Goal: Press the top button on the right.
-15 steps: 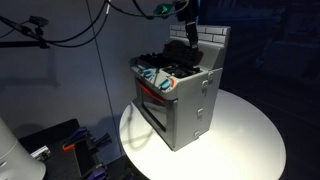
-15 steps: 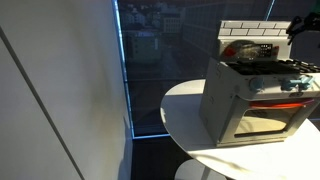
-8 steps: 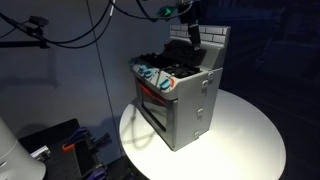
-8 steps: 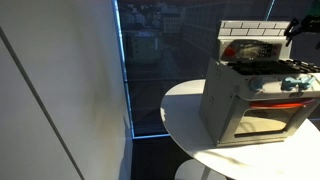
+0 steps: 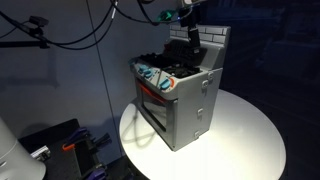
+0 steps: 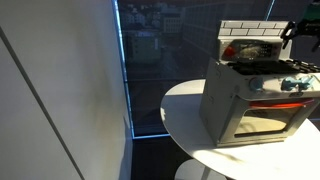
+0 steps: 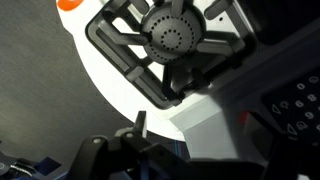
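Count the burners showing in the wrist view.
1. A round perforated burner sits under its black grate at the top centre of the view, on the white stove top. Others may lie outside the frame.

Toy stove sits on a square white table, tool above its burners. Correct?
No, the table is round, not square; both exterior views show its curved edge. The rest holds: the toy stove sits on the white table, with the tool above its burners.
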Action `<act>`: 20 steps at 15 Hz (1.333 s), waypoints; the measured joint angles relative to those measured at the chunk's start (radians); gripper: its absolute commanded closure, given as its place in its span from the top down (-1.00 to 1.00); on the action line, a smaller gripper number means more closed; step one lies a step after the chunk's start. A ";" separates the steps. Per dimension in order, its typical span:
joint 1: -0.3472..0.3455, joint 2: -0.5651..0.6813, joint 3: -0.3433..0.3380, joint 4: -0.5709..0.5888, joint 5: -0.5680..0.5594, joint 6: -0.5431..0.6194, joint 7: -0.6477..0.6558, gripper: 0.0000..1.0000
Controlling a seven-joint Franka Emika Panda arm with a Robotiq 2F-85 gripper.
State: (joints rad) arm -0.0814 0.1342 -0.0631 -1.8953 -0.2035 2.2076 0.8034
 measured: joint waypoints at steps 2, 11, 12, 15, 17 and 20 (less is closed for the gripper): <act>0.004 0.004 -0.001 0.005 0.001 0.000 0.000 1.00; 0.014 0.034 -0.003 0.037 0.001 -0.001 0.000 1.00; 0.015 0.036 -0.003 0.040 0.001 -0.001 0.000 1.00; 0.017 0.045 -0.003 0.049 0.001 -0.001 0.000 1.00; 0.017 0.051 -0.004 0.058 0.001 -0.001 0.000 1.00; 0.017 0.057 -0.005 0.068 0.001 -0.002 0.000 1.00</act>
State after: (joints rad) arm -0.0640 0.1915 -0.0680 -1.8274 -0.2025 2.2053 0.8031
